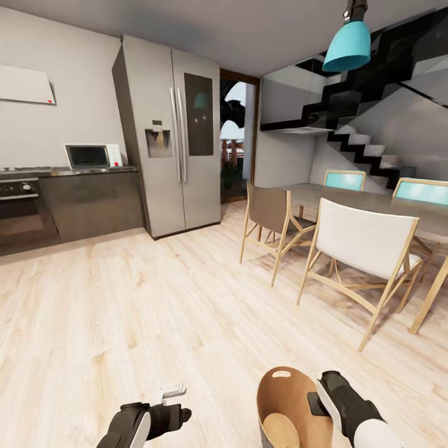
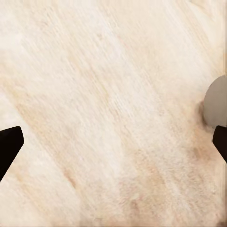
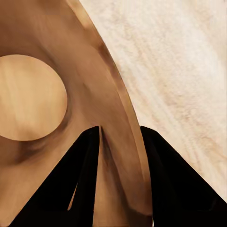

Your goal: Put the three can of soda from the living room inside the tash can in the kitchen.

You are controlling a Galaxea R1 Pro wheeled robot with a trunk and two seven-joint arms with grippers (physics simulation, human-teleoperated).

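— Looking from the head, what room is this?

— The kitchen: a pale plank floor (image 1: 124,298), a steel fridge (image 1: 171,134), a microwave (image 1: 88,155) on a grey worktop (image 1: 87,170), and an oven (image 1: 22,205) at the far left. To the right stand a dining table (image 1: 373,202) with wooden chairs (image 1: 361,249), a dark staircase (image 1: 367,118) behind, and a teal lamp (image 1: 347,45) overhead.

— And the bin?

— The bin (image 1: 286,410) sits at the bottom edge, just right of centre, its glossy brown inside facing up and an oval slot near the far rim. The right gripper (image 1: 318,398) is at its right rim. The left gripper (image 1: 171,398) hangs over bare floor, well apart from the bin.

— What does the left wrist show?

— Blond planks, with two dark fingertips (image 2: 9,144) at opposite edges of the picture; the left gripper (image 2: 116,142) is spread wide with nothing between. A grey curved shape (image 2: 216,101) pokes in by one finger; what it is cannot be told.

— The right wrist?

— The bin's brown wall (image 3: 56,47) and round bottom, floor (image 3: 184,71) beyond it. The right gripper (image 3: 120,137) is clamped on the rim, one finger (image 3: 85,175) inside the wall, the other outside.

— Any cans inside?

— The visible bottom of the bin is bare.
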